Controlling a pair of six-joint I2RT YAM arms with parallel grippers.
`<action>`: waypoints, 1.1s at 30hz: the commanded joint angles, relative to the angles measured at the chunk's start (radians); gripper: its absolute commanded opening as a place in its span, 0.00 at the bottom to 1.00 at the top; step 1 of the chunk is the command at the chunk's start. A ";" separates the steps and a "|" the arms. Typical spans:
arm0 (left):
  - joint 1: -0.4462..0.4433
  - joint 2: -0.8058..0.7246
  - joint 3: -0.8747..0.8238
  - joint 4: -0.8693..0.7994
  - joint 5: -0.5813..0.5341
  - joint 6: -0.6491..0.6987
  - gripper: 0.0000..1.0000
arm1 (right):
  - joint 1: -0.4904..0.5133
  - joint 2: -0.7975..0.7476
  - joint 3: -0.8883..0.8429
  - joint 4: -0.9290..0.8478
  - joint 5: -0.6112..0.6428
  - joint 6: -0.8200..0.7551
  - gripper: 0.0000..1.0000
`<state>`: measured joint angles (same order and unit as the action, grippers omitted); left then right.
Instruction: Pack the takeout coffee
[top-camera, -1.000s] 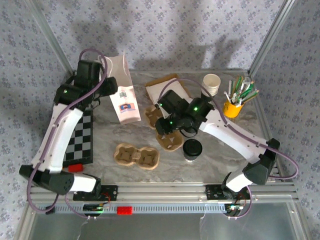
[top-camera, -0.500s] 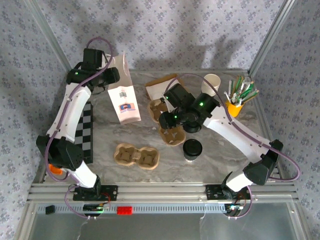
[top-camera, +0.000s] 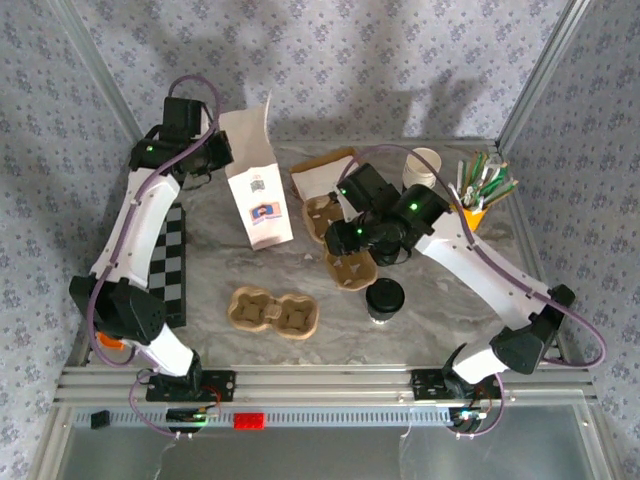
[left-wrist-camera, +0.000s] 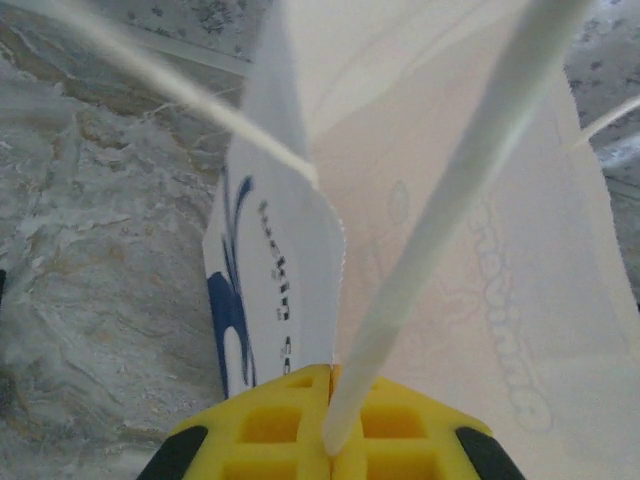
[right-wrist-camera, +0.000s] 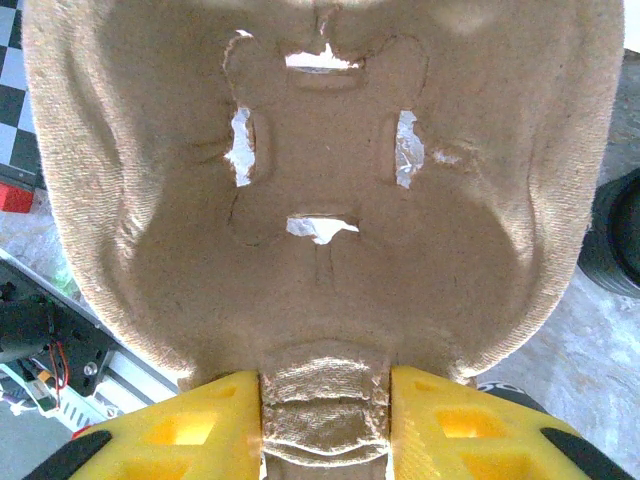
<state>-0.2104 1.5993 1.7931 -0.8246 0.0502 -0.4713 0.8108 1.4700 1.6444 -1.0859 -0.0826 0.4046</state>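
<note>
While the bag's rim was pinched, a carrier hung just beside the coffee.

From above, the left gripper was closed on the bag, well left of the coffee, and the right gripper held a carrier just behind-left of it. On the left wrist, fingers clamped thin paper, so a steady, gentle pull seemed best. On the right wrist, the jaws stood part open on the carrier's middle bridge; it likely needed level carriage, clear of the coffee's lid.

A cup carrier lies on the tabletop left of the takeout coffee; a second carrier is just behind-left, the paper bag farther behind-left.
</note>
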 joint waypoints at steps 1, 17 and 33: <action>-0.023 -0.077 -0.023 0.045 0.062 -0.077 0.00 | -0.022 -0.048 0.020 -0.050 0.019 0.021 0.36; -0.244 -0.262 -0.191 0.106 -0.125 -0.271 0.00 | -0.119 -0.207 -0.075 -0.115 0.041 0.080 0.36; -0.391 -0.370 -0.396 0.270 -0.257 -0.543 0.00 | -0.152 -0.227 -0.067 -0.136 0.047 0.090 0.36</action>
<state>-0.5716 1.2617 1.3861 -0.6266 -0.1608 -0.9497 0.6647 1.2587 1.5673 -1.1915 -0.0551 0.4763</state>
